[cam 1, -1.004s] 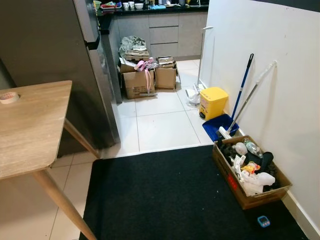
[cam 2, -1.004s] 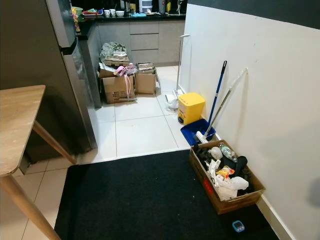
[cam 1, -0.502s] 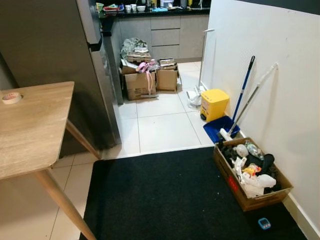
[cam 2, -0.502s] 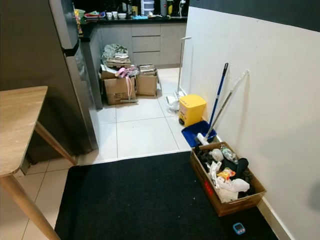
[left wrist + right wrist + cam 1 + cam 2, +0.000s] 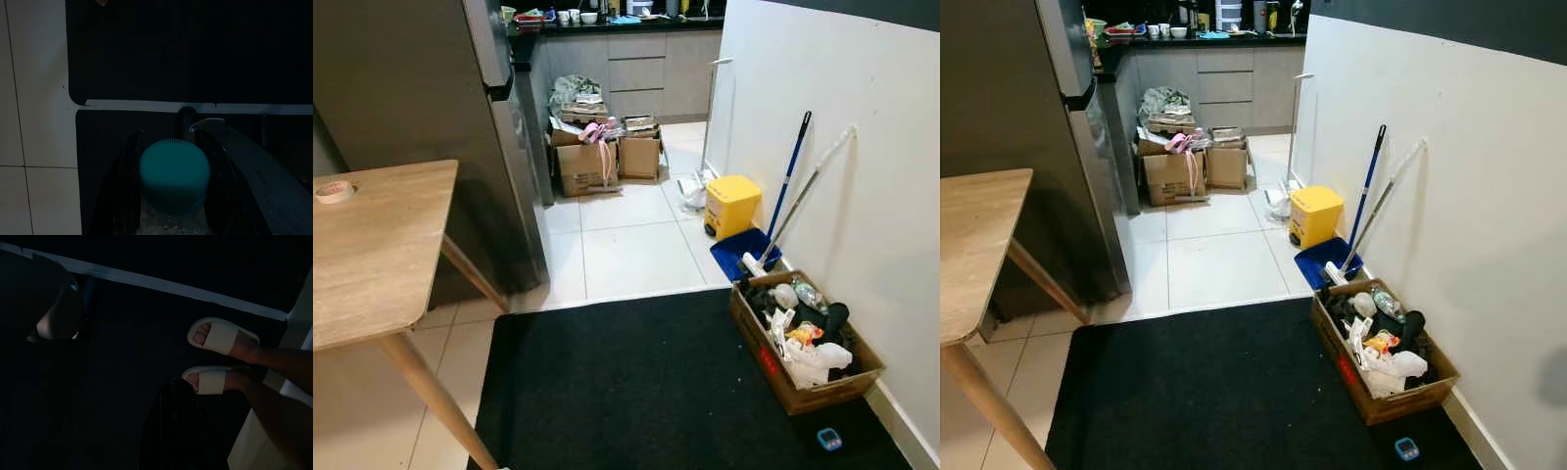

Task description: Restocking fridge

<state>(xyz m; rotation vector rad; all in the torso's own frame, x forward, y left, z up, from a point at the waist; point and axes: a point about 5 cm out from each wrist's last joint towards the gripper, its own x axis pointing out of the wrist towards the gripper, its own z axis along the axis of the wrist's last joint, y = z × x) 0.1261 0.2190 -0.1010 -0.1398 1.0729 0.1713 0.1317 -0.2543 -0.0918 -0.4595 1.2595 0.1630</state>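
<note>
Left wrist view has the left claw [image 5: 172,183] closed around a teal-capped bottle [image 5: 174,175], hanging low over the black mat [image 5: 186,49]. I'd judge the bottle could slip while walking to the fridge [image 5: 421,117], or the robot could clip the surface [image 5: 372,245]. A box [image 5: 803,338] by the wall holds bottles and wrappers. Right claw: cannot tell; a person's sandalled feet [image 5: 220,335] stand near it.

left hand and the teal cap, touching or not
Touching. In the left wrist view the left hand has a black finger pressed against each side of the teal cap, no gap on either side, so it is clamped.
</note>
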